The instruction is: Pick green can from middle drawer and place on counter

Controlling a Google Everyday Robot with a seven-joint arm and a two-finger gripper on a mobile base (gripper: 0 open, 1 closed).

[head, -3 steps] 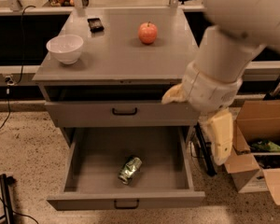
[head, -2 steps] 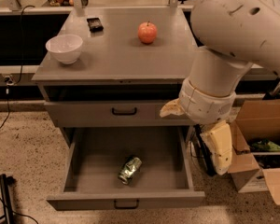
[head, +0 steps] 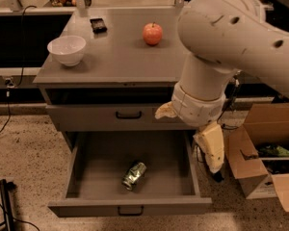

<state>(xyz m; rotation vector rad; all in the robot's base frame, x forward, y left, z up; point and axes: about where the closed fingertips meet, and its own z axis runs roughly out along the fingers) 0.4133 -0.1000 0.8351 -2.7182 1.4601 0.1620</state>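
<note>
Dim, warm light, seemingly from overhead, shades the middle drawer just beside the jaws.

cream gripper beside grey middle drawer, green can.

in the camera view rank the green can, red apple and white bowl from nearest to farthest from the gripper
The gripper hangs beside the right wall of the open middle drawer.
1. green can, lying on the drawer floor, lower left of the gripper
2. red apple, on the counter, towards the back
3. white bowl, at the counter's left edge
</note>
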